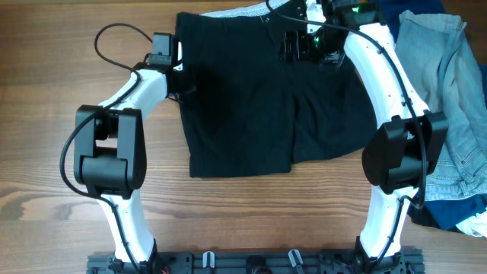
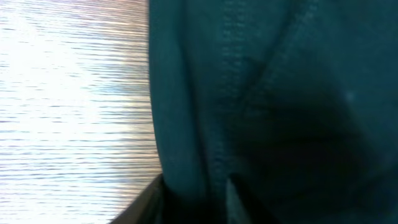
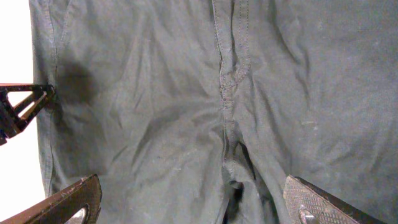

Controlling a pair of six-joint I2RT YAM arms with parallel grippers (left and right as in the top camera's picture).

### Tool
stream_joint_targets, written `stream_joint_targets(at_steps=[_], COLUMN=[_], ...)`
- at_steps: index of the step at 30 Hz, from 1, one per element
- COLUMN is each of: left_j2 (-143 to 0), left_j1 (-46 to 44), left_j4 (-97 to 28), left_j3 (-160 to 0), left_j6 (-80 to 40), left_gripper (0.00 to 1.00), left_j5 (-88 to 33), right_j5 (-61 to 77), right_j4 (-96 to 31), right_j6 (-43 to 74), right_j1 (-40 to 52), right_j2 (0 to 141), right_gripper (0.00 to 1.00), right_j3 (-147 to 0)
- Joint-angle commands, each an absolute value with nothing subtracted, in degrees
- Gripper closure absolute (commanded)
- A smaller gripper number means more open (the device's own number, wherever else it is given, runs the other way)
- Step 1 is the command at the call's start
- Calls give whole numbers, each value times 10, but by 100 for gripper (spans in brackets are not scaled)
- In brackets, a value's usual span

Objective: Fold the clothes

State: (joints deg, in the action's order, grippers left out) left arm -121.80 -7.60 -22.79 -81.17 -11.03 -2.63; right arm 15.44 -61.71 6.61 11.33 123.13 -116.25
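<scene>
The black shorts (image 1: 243, 99) lie flat on the wooden table (image 1: 46, 152), with the pale waistband lining at the far edge and both legs toward me. My left gripper (image 1: 181, 72) is at the shorts' left side edge. In the left wrist view its fingers (image 2: 193, 205) are closing on a fold of the black fabric (image 2: 280, 93). My right gripper (image 1: 300, 46) is over the shorts near the waistband. In the right wrist view it (image 3: 193, 202) is wide open above the centre seam (image 3: 227, 93) and holds nothing.
A light-blue denim garment (image 1: 449, 91) is heaped at the right of the table, close to the right arm. Navy (image 1: 449, 217) and white (image 1: 475, 224) garments lie below it. Bare wood shows to the left of the shorts and in front of them.
</scene>
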Motion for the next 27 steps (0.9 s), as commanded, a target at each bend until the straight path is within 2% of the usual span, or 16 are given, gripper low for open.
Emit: stream_joint_targets(at_steps=[1, 2, 6, 10, 13, 16, 21, 22, 23, 24, 25, 27], left_j2=[-1254, -1257, -1253, -1247, -1247, -1247, -1247, -1247, -1247, -1246, -1244, -1228], left_j1=[-96, -99, -81, -16, 45, 105, 184, 192, 198, 203, 203, 198], left_j4=[-230, -234, -280, -426, -559, -635, -676, -679, -681, -684, -686, -693], left_j3=[-813, -813, -813, -813, -813, -813, -813, -813, -813, -813, -813, -814], left_j6=[-107, -107, -184, -303, -303, -287, -236, -217, -196, -156, -139, -121], left_gripper=[85, 96, 96, 96, 96, 96, 96, 91, 81, 57, 48, 39], left_j5=[17, 27, 73, 52, 40, 46, 27, 12, -6, -43, -57, -68], right_j5=[164, 164, 164, 164, 163, 158, 121, 121, 121, 123, 130, 156], right_j4=[-618, -620, -620, -622, -619, -623, -651, -657, -663, -677, -683, -707], right_j6=[77, 77, 80, 93, 107, 115, 142, 141, 139, 126, 113, 88], right_j1=[117, 117, 117, 118, 118, 118, 121, 121, 122, 127, 131, 144], right_j2=[1233, 1233, 1233, 1233, 1233, 1234, 1234, 1234, 1234, 1234, 1234, 1234], right_gripper=[5, 5, 9, 12, 13, 14, 14, 14, 13, 7, 6, 5], right_j3=[-1166, -1166, -1166, -1162, -1153, -1148, -1147, -1147, -1147, -1147, -1147, -1147])
